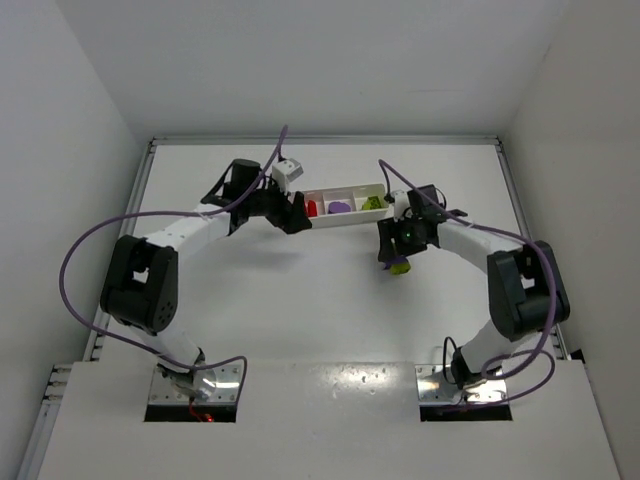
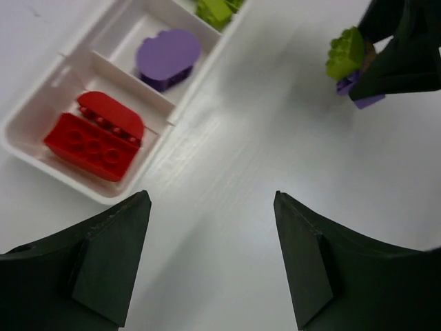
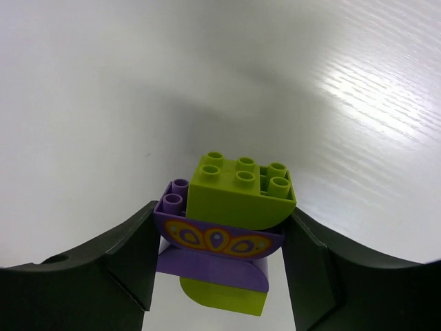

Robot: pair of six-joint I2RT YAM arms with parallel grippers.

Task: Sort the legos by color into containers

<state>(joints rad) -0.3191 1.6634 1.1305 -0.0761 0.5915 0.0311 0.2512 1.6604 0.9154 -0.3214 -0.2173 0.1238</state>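
Tabletop point(image 1: 300, 290): white three-cell tray point(image 2: 117, 83) at far centre, long axis left-right.
- Cells: red bricks point(image 2: 93, 138) left, purple piece point(image 2: 169, 56) middle, yellow-green bricks point(image 2: 217, 8) right.
- Right claw point(image 3: 220, 255) just near side of tray's right end, clamped on clump point(image 3: 231, 221). Clump is yellow-green over patterned purple over yellow-green.
- Left claw point(image 2: 210, 255) wide open, empty, by red end. Clump off to its right.
- Likely needs splitting first.

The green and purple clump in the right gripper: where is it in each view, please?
Top external: clump right of centre, below the tray's right end.
Left wrist: upper right corner.
Right wrist: bottom centre.
Shared landmark: the right gripper clamping it, seen in all three.
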